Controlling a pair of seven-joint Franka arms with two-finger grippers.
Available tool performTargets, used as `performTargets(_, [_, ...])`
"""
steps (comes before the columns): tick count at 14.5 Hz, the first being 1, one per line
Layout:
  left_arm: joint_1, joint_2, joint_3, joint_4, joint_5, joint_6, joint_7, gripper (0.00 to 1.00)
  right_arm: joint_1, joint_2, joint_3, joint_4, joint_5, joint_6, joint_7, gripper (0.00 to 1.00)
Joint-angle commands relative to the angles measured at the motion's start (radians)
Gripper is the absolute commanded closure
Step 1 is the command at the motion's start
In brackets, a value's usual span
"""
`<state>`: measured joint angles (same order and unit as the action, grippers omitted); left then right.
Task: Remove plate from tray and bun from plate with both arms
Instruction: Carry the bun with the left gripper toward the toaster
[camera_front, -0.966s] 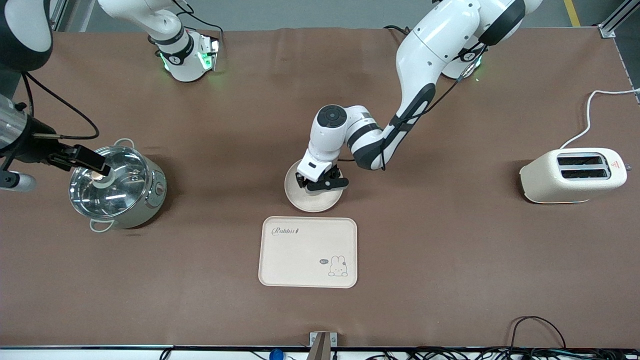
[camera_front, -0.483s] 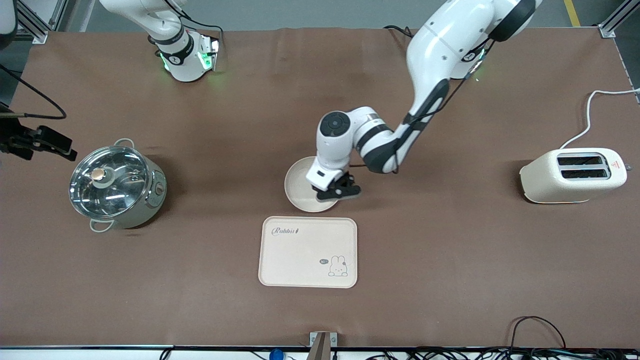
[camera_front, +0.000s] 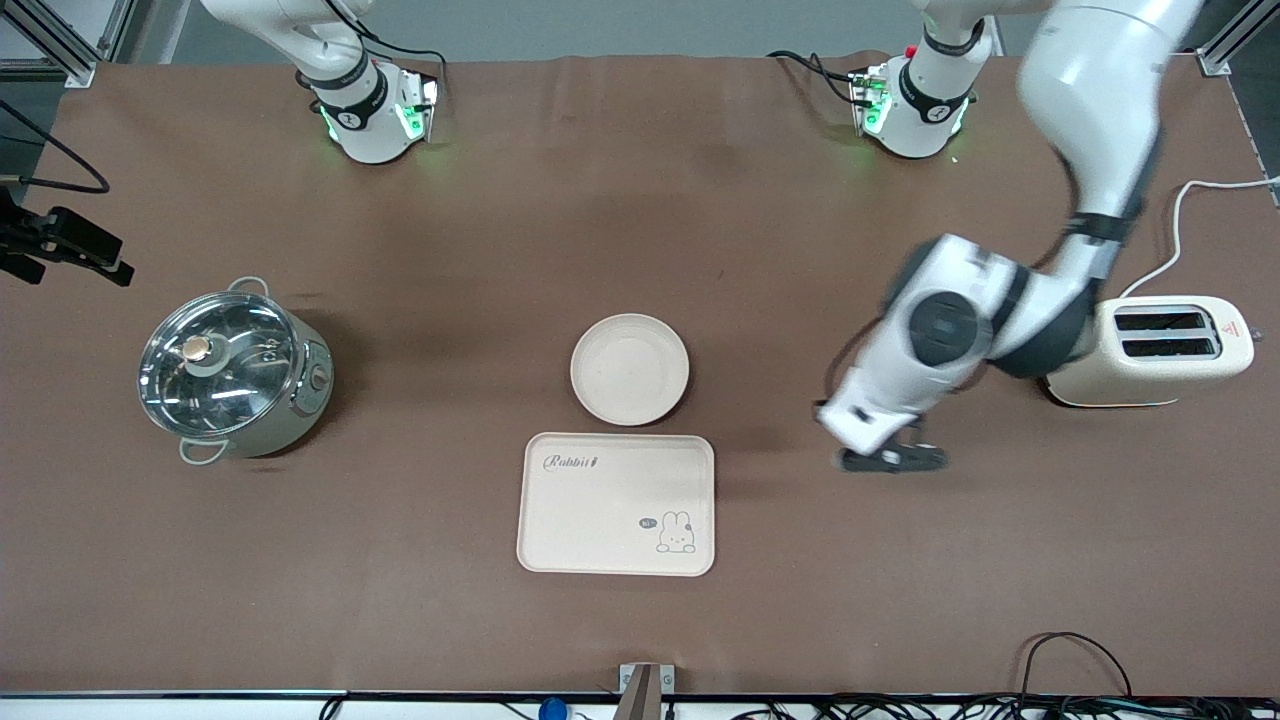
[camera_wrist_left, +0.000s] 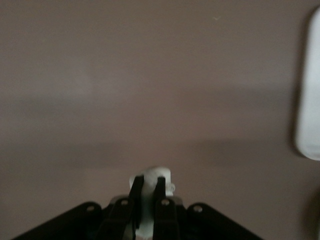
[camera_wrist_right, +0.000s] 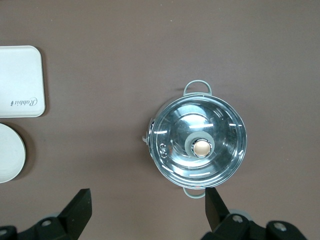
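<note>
I see the plate (camera_front: 629, 368) lying flat on the brown surface (camera_front: 450, 250), just beside the rabbit tray (camera_front: 616, 504) and farther from the front camera; my left pincer (camera_front: 893, 458) hangs over bare surface between plate and toaster (camera_front: 1150, 350), pinching the bun (camera_wrist_left: 151, 181); my right pincer (camera_wrist_right: 145, 212) hangs spread wide above the lidded pot (camera_front: 232, 372).
</note>
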<state>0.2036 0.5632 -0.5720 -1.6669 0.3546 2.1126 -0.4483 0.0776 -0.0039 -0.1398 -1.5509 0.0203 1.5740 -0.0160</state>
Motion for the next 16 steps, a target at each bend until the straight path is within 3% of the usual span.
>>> performTargets(1, [0.143,-0.005,-0.055,-0.121,-0.003,0.111,0.089,0.96,-0.015,-0.027,0.019,-0.034,-0.005,0.001,-0.007,0.00])
performTargets(3, [0.157,0.024,-0.049,-0.152,0.004,0.188,0.089,0.88,-0.016,-0.027,0.019,-0.034,0.009,-0.014,-0.007,0.00])
performTargets(4, [0.165,0.050,-0.049,-0.152,0.030,0.211,0.089,0.78,-0.016,-0.030,0.019,-0.034,0.009,-0.025,-0.009,0.00])
performTargets(6, [0.178,0.084,-0.049,-0.151,0.089,0.240,0.079,0.47,-0.016,-0.033,0.019,-0.034,0.009,-0.045,-0.010,0.00])
performTargets(8, [0.178,0.093,-0.048,-0.149,0.090,0.245,0.080,0.00,-0.018,-0.034,0.019,-0.034,0.009,-0.055,-0.010,0.00])
performTargets(13, [0.175,0.046,-0.057,-0.131,0.090,0.219,0.082,0.00,-0.019,-0.033,0.019,-0.031,0.009,-0.052,-0.010,0.00])
performTargets(16, [0.178,-0.052,-0.109,-0.026,0.073,0.028,0.085,0.00,-0.013,-0.031,0.019,-0.026,0.009,-0.045,-0.010,0.00])
